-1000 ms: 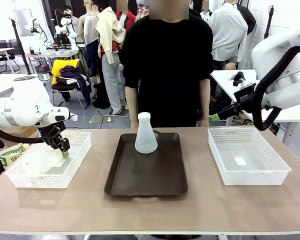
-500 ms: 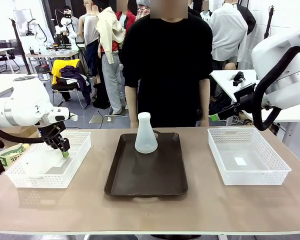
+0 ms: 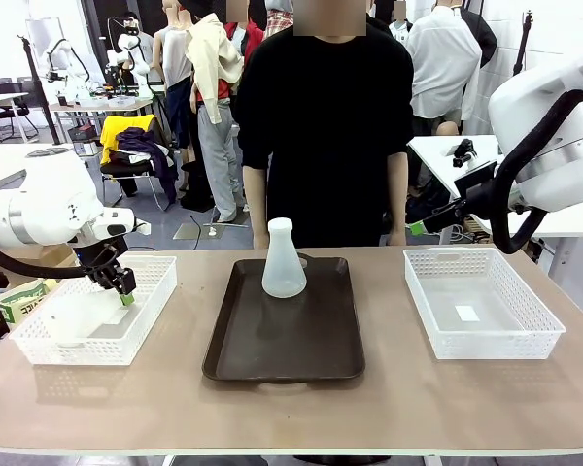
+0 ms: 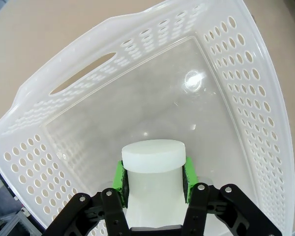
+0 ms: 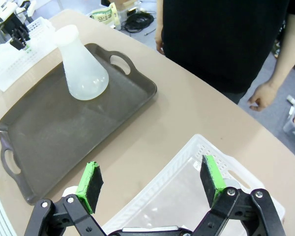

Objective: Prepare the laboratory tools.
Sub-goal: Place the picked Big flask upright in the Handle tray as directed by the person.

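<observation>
— two flasks: one (image 3: 284, 260) stood on the tray (image 3: 284, 340); where was the other?
— in the left basket (image 3: 39, 340), its neck (image 4: 153, 169) clamped by the left jaws. right jaws hung wide. smooth plastic might slip when lifted.
</observation>
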### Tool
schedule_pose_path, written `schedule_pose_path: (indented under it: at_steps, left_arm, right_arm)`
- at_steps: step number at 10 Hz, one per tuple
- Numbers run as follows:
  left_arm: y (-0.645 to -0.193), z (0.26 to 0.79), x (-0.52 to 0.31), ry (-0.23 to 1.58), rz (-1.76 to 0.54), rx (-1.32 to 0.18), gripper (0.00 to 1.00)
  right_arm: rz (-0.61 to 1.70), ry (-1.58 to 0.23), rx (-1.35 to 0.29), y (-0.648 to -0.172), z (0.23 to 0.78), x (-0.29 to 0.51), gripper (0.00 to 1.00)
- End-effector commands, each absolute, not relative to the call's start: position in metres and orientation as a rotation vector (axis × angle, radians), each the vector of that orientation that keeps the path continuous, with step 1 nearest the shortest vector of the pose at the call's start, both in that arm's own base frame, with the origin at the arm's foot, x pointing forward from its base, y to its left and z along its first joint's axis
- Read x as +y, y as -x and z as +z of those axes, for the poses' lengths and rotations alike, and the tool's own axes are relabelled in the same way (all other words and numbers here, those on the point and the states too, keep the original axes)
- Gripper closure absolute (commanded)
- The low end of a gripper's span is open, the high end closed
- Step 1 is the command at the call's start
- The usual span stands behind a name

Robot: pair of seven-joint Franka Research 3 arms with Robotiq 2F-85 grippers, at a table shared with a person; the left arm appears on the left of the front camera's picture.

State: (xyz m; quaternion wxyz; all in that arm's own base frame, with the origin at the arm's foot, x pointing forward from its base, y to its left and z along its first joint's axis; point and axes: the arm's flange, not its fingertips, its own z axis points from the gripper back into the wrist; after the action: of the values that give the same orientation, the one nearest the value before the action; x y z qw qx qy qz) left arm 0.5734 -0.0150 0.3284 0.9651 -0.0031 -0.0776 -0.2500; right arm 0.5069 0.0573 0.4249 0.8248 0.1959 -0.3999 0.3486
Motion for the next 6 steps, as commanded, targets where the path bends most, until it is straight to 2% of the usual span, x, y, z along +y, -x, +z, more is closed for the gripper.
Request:
schedule_pose_path:
  at_steps: [1, 3, 6]
  left_arm:
    - [-0.573, 0.328, -0.015, 0.006, -0.506, -0.157, 1.0]
    - [-0.553, 0.349, -0.035, -0.014, -0.574, -0.197, 1.0]
    - [-0.533, 0.391, -0.066, -0.052, -0.534, -0.238, 1.0]
  right_arm:
    - [0.735, -0.416, -0.833, -0.506, 0.428, 0.057, 0.0]
    - [0.735, -0.416, -0.833, -0.506, 0.428, 0.057, 0.0]
    - [0.735, -0.416, -0.833, -0.506, 0.428, 0.057, 0.0]
